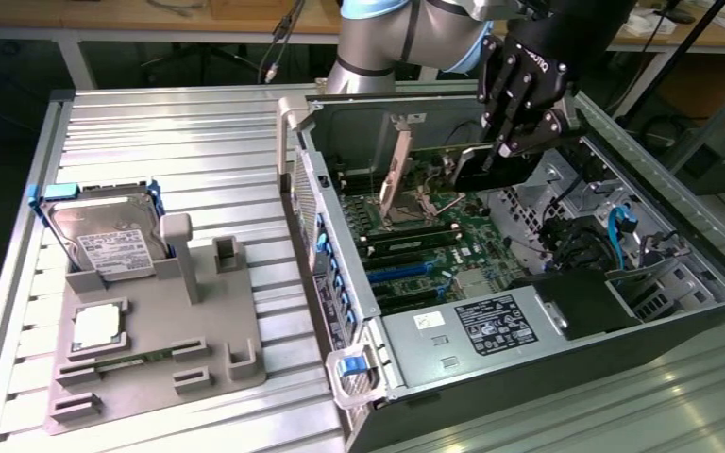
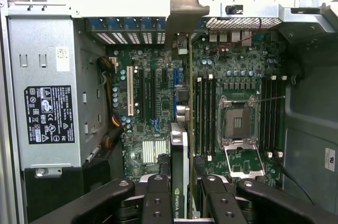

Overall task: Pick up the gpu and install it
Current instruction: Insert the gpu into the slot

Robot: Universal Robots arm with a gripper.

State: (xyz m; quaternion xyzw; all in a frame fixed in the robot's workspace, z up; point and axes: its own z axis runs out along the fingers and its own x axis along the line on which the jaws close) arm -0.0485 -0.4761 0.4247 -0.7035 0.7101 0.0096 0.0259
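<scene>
Gpu [image 2: 180, 150] pinched edge-on by pincer [image 2: 182, 195] over motherboard [image 2: 153, 123]; best kept upright and square (metal bracket [image 2: 185, 7] leading), no twisting.

Lab: robot arm [image 1: 388, 38], metal bench [image 1: 174, 132], opened computer case [image 1: 564, 401].

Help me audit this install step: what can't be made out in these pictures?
1. Motherboard area right beneath the gpu: wrist view, the edge-on card covers it.
2. Whether the card touches the board: exterior view, the gripper clamping it and the card's own body hide that.
3. Power supply label text: both views, too small to read.
</scene>
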